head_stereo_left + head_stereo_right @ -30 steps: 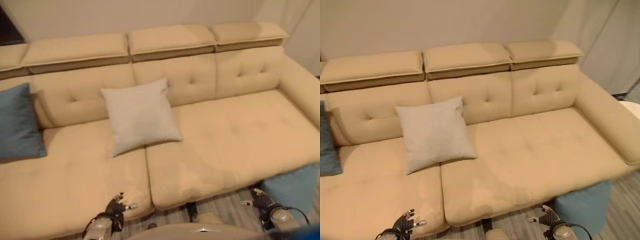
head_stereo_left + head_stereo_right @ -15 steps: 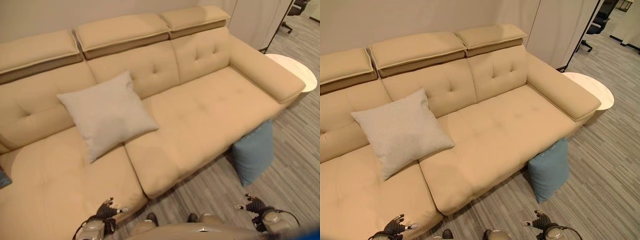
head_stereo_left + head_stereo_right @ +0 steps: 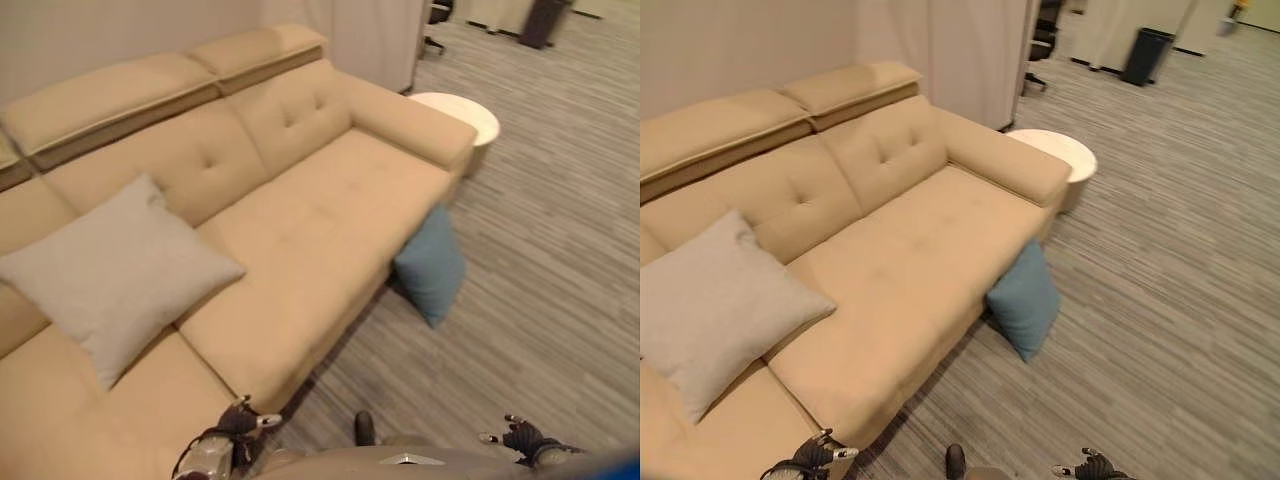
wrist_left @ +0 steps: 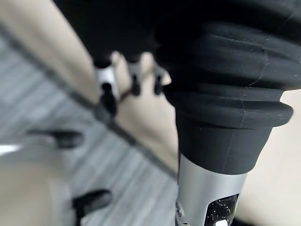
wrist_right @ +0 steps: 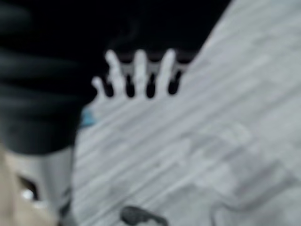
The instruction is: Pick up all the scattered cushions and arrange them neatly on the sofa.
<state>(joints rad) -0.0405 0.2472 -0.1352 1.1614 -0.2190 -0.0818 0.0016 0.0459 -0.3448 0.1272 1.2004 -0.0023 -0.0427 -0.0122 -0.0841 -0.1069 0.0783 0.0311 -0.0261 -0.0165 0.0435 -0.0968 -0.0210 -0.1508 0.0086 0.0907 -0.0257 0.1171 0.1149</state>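
Note:
A blue cushion [image 3: 431, 263] stands on the floor, leaning against the front of the beige sofa [image 3: 330, 210] near its right arm; the right eye view has the same blue cushion [image 3: 1025, 298]. A light grey cushion [image 3: 108, 272] leans on the sofa's back at the left. My left hand [image 3: 240, 424] hangs low by the sofa's front edge, fingers relaxed and empty, as its fingers [image 4: 107, 92] show in the wrist view. My right hand [image 3: 520, 436] is low over the floor, its fingers [image 5: 138, 70] straight and holding nothing.
A round white side table [image 3: 462, 121] stands beyond the sofa's right arm. Striped grey flooring [image 3: 550, 260] stretches to the right. A black bin [image 3: 1145, 55] and an office chair base [image 3: 1040, 50] stand far back.
The camera has swung right: sofa and cushions slid left in view, and the side table, more floor and a bin came in. Both hands stay low and empty.

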